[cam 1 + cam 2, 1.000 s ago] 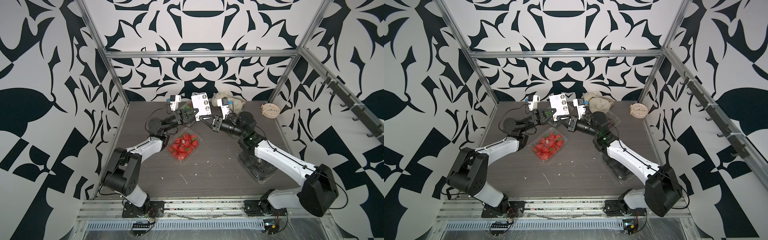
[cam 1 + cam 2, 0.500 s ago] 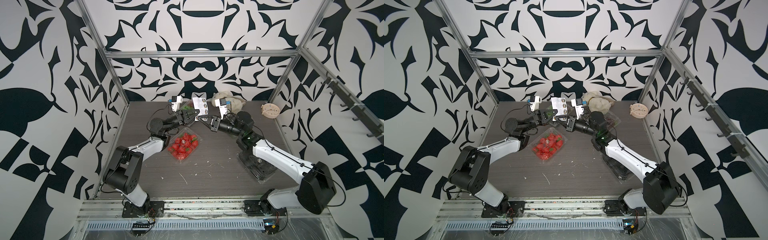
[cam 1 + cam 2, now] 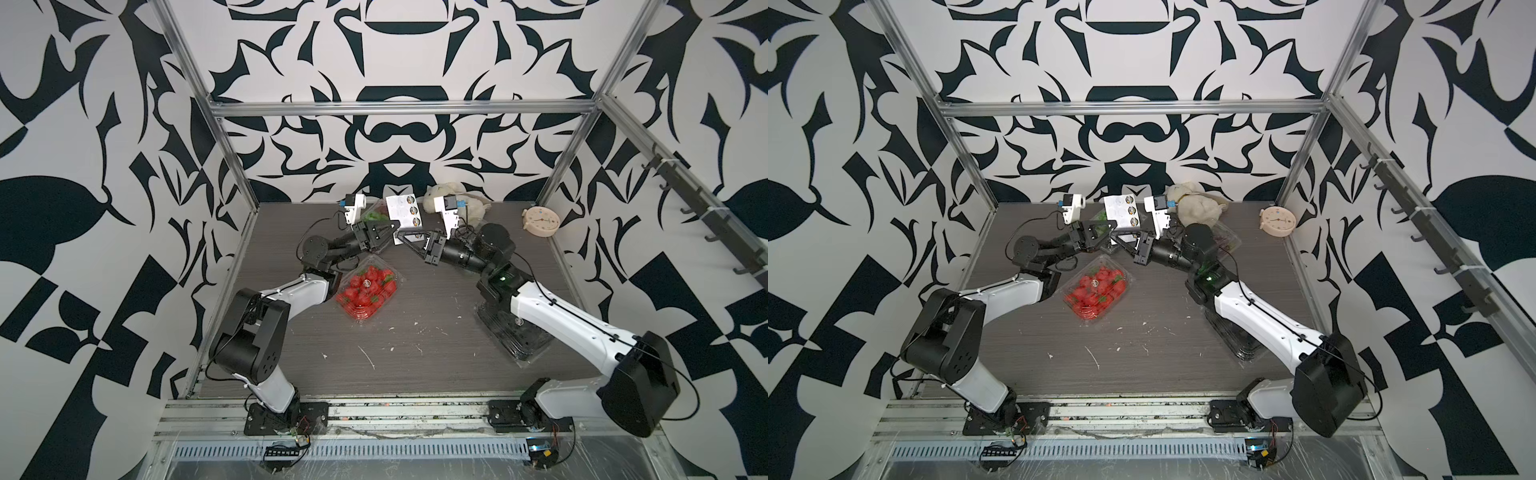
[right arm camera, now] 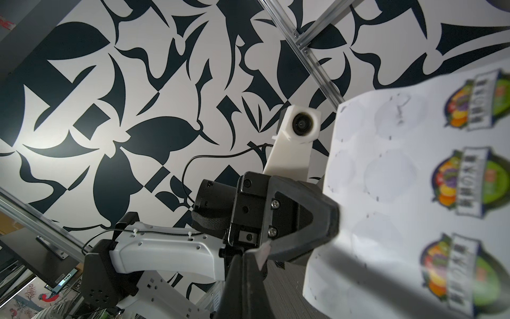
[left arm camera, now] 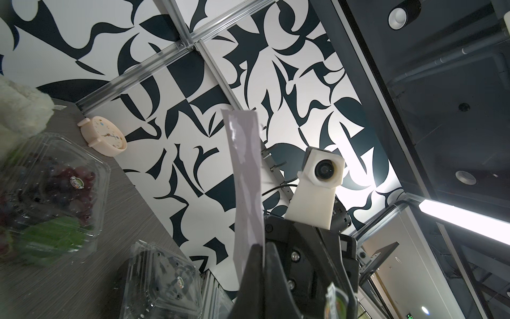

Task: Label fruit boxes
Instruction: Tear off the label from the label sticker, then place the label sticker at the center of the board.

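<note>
Table (image 3: 415, 365): dark grey wood-grain surface with small white scraps (image 3: 368, 357) scattered over its front half.

Sticker sheet (image 3: 405, 210): white, upright above the rear centre of the table in both top views (image 3: 1125, 212). In the right wrist view (image 4: 386, 193) one column of three printed round labels remains along one edge. The other positions are empty round outlines.

Clock (image 3: 540, 222): cream, round, at the rear right corner of the table.

Cream fabric bundle (image 3: 457, 199): against the rear wall, just beside the sheet.

Enclosure: black-and-white patterned walls, aluminium frame (image 3: 399, 109), hook rail (image 3: 706, 216) on the right wall.
</note>
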You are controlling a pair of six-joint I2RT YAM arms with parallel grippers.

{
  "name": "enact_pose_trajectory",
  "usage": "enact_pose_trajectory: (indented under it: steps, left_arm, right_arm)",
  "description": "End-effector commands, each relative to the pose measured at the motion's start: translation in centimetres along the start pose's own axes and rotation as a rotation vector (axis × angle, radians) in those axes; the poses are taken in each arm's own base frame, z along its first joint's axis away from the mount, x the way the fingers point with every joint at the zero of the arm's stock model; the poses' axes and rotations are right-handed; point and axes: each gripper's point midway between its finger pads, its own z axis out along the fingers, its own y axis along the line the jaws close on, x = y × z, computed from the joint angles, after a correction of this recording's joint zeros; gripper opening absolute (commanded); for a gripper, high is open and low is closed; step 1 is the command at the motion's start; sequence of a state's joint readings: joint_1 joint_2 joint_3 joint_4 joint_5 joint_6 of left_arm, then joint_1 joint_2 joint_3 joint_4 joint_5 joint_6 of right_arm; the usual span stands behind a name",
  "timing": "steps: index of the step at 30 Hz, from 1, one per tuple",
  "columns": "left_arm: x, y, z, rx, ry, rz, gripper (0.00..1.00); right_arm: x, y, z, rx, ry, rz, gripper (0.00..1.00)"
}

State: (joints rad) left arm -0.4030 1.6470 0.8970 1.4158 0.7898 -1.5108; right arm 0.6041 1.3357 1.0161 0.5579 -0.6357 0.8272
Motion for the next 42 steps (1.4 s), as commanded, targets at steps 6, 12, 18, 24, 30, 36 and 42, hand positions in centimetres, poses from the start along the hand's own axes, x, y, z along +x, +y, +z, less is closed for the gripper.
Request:
enact_pose_trajectory:
  steps: [6, 12, 18, 24, 30, 36, 42]
  left_arm:
    - [-2.0, 3.5, -4.4, -0.103, -0.088, -0.01, 0.0]
    - [-3.8, 7.5, -12.1, -0.263, -0.267, -0.077, 0.0]
    - [-3.8, 10.9, -19.2, -0.457, -0.409, -0.1, 0.05]
    - [-3.0, 12.7, -22.3, -0.632, -0.437, -0.088, 0.0]
    - [-2.8, 12.6, -22.9, -0.701, -0.433, -0.049, 0.0]
    - [-3.3, 13.9, -26.3, -0.803, -0.523, -0.052, 0.0]
    - [-3.4, 15.6, -27.2, -0.779, -0.543, -0.102, 0.0]
  right_arm:
    - [-1.3, 1.8, -1.0, -0.032, -0.041, -0.08, 0.0]
    - [-0.6, -0.6, -1.4, 0.012, -0.032, -0.054, 0.0]
    - [-0.7, -5.5, -0.9, 0.083, -0.042, 0.009, 0.0]
    - [-1.0, -11.5, 2.0, 0.138, -0.031, 0.084, 0.0]
    - [-1.1, -19.0, 6.2, 0.189, -0.025, 0.182, 0.0]
    - [-1.4, -24.9, 10.2, 0.204, -0.032, 0.252, 0.0]
    - [-1.0, -29.7, 12.0, 0.279, -0.04, 0.297, 0.0]
